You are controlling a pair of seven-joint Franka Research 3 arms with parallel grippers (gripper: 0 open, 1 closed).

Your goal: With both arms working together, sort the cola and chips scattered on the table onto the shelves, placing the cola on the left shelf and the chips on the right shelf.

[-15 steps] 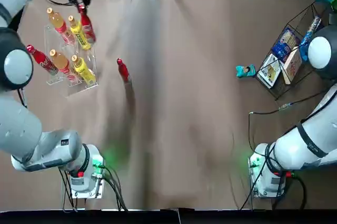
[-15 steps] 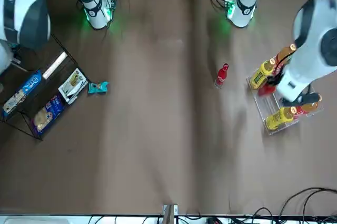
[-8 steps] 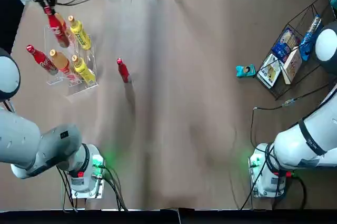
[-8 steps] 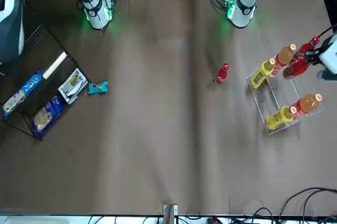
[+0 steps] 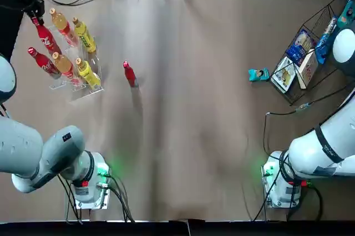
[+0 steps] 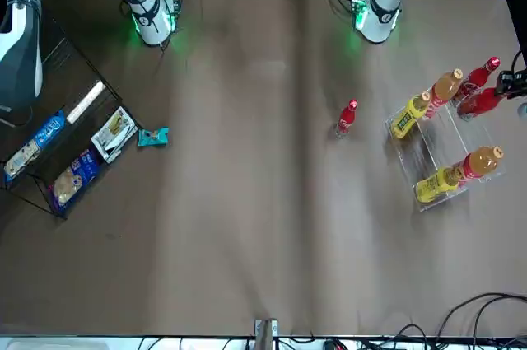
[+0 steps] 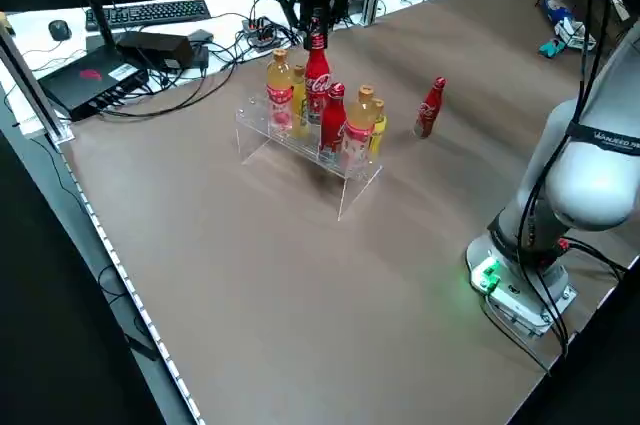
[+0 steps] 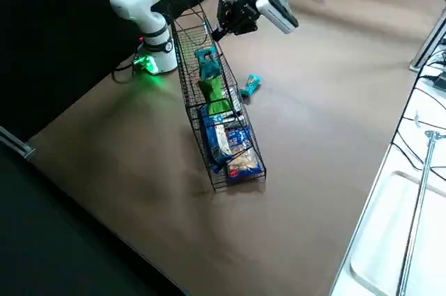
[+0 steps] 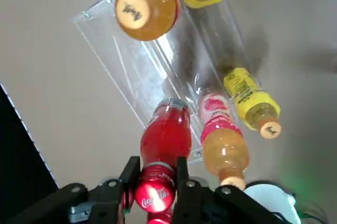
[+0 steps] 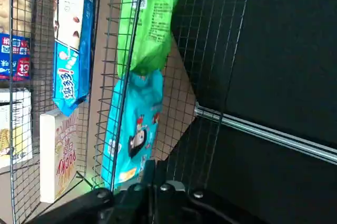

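- my left gripper (image 9: 156, 174) is drawn in on a cola (image 9: 166, 139), one finger each side of the cap end.
- that bottle slants away from my left jaws, cap between the fingers, base toward the left shelf (image 9: 126, 71); the coming move turns on this slant. i judge it wants easing into line with its slot before letting go, or it could tip.
- just beyond it, on the base side, a second cola (image 5: 44, 63) leans on the same rack.
- farther out, to the right of my left jaws and past the rack, the loose cola (image 7: 430, 107) stands upright on the table; my left arm is nearer.
- my right gripper (image 10: 155, 166) is over the right shelf (image 10: 10, 76), fingers together with nothing between. just below them lies a teal bag (image 10: 134, 129), then the green bag (image 10: 147, 23).
- the loose teal bag (image 5: 258, 75) lies low outside that rack's left side; my right arm is nearer.
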